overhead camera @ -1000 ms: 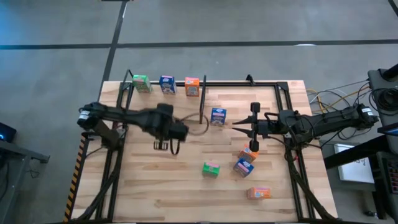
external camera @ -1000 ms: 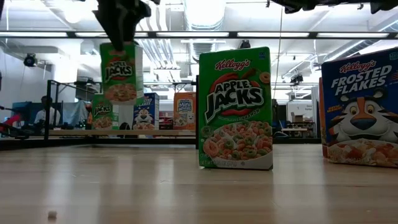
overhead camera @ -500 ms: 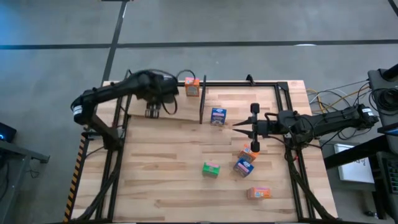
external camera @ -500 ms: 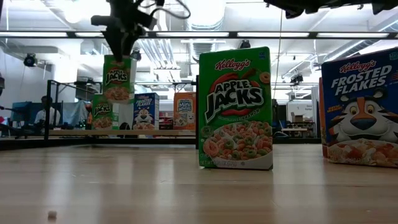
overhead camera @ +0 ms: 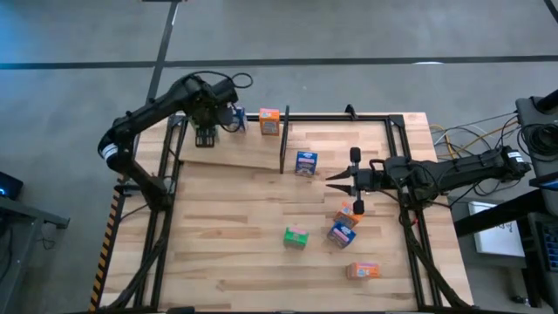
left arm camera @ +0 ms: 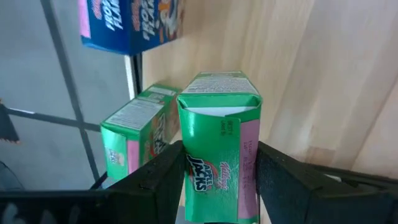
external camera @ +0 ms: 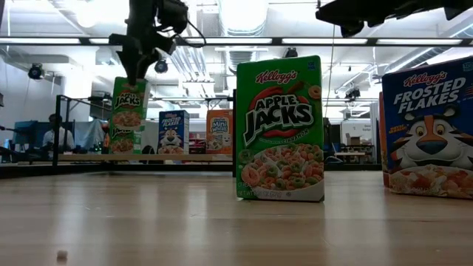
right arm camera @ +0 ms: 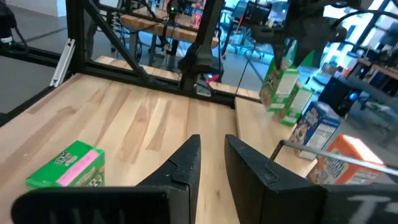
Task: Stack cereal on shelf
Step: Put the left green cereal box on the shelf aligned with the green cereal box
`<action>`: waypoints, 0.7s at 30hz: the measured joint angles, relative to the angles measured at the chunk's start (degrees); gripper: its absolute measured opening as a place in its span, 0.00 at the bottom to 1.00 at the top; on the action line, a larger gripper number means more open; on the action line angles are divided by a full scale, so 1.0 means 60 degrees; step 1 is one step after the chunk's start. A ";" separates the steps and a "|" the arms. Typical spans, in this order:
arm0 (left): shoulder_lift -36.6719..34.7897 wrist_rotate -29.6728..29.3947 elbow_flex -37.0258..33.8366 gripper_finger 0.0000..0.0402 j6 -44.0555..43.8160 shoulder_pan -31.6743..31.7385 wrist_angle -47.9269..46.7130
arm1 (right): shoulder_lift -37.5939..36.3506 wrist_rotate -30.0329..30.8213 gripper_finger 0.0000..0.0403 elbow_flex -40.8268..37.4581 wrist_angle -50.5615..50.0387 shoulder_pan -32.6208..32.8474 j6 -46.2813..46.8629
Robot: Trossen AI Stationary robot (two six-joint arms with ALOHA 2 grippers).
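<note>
Gripping a green Apple Jacks box [left arm camera: 219,149] between its two dark fingers, your left gripper [overhead camera: 206,137] hangs at the shelf's [overhead camera: 253,157] far left corner, the box tilted just above a second green box [left arm camera: 138,134] already standing there. Beside those on the back row you've got a blue Frosted Flakes box [external camera: 173,131] and an orange box [overhead camera: 269,121]. Another blue box [overhead camera: 305,163] stands right of the black divider rod [overhead camera: 283,139]. Nearer you on the wooden tabletop [overhead camera: 227,253], a green box [overhead camera: 296,236], a blue one [overhead camera: 341,233] and two orange ones [overhead camera: 363,270] lie scattered. Your left arm reaches far across the table's back edge. Your right gripper [overhead camera: 336,179] waits over the table's right middle, fingers nearly together, holding nothing. Behind the table, a bright workshop with ceiling lights, and a person [external camera: 52,134] sitting far off.
</note>
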 joint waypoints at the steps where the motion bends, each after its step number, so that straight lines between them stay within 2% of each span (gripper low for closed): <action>1: 0.0000 0.0091 -0.0060 0.42 0.0030 0.0066 0.0022 | 0.0000 -0.0020 0.16 -0.0013 -0.0009 0.0000 0.0099; 11: 0.0011 0.0297 -0.1447 0.40 0.0777 0.0273 0.0783 | 0.0000 -0.0549 0.16 -0.0070 -0.0263 0.0020 0.0677; 21: 0.0011 0.0173 -0.2043 0.39 0.1075 0.0705 0.1301 | 0.0000 -0.0553 0.16 -0.0105 -0.0431 0.0029 0.0926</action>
